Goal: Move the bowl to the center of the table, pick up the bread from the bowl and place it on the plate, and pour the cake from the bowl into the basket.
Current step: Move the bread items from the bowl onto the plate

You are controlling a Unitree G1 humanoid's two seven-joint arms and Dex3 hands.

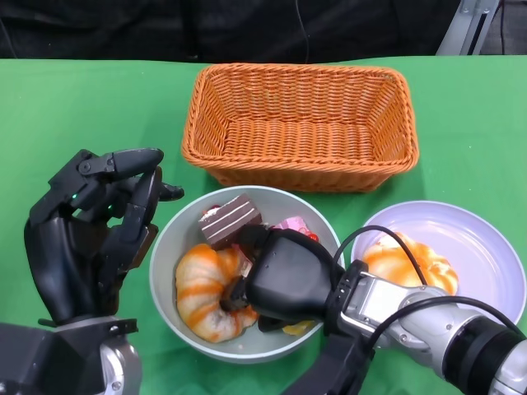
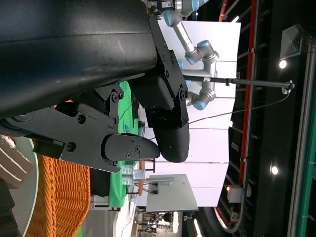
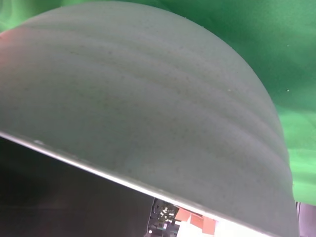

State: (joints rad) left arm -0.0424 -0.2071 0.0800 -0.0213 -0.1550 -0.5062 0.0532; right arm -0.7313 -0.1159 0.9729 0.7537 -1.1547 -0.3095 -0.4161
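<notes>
Stretching out as a green-clothed table [image 1: 66,107], with a dark backdrop [image 1: 99,29] hanging just behind the table's far edge. Showing a grey metal frame piece [image 1: 461,25] slanting past the table's far right corner. Opening, well beyond the table in the left wrist view, onto a bright white wall [image 2: 212,153]. Standing between the table and that wall, a grey box-like cabinet [image 2: 168,195]. Reaching across the wall, a grey jointed arm with blue caps [image 2: 197,49], carrying a thin dark rod. Running farther from the table than the wall, a long red beam [image 2: 252,98]. Glowing against the dark ceiling past the beam, round lamps [image 2: 282,63], with a slatted vent [image 2: 291,37] sitting near one of them.
</notes>
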